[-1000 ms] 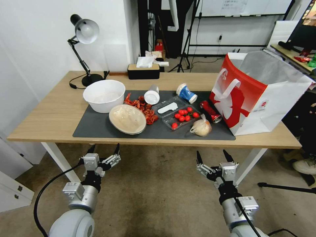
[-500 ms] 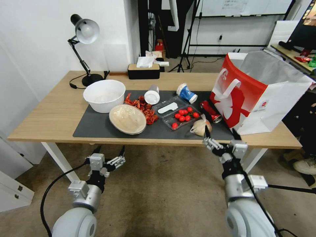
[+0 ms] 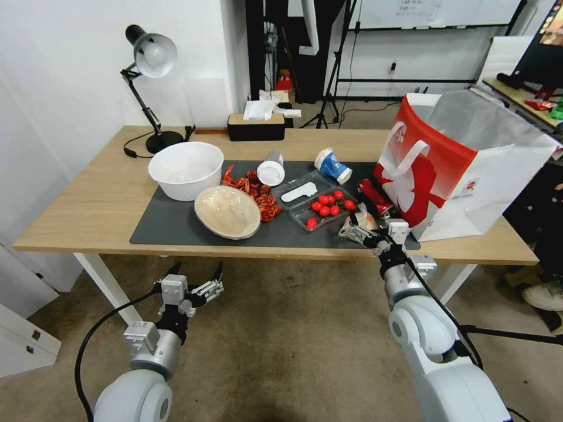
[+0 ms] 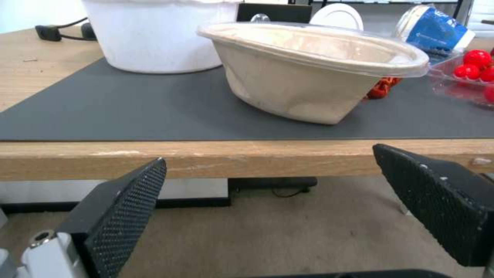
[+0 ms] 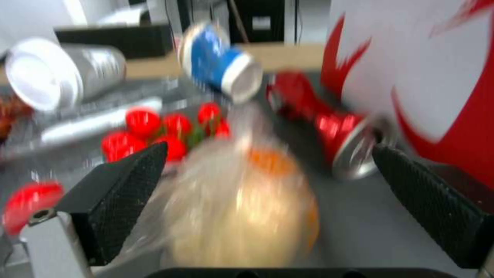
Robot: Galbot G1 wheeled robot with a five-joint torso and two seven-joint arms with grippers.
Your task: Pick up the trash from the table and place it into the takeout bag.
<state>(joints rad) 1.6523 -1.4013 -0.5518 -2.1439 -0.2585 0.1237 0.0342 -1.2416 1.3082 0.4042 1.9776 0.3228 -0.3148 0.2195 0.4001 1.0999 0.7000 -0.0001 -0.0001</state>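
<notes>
Clear bag (image 5: 242, 208) (tan lump inside)

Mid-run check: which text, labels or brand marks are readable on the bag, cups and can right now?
No text can be read.
takeout bag: small round red mark with tiny print on the white side, too small; the red front carries a white figure, no letters.
blue-and-white paper cup: faint white print line, too small.
red drink can: markings illegible.
whiteboard behind: writing too faint.
</notes>
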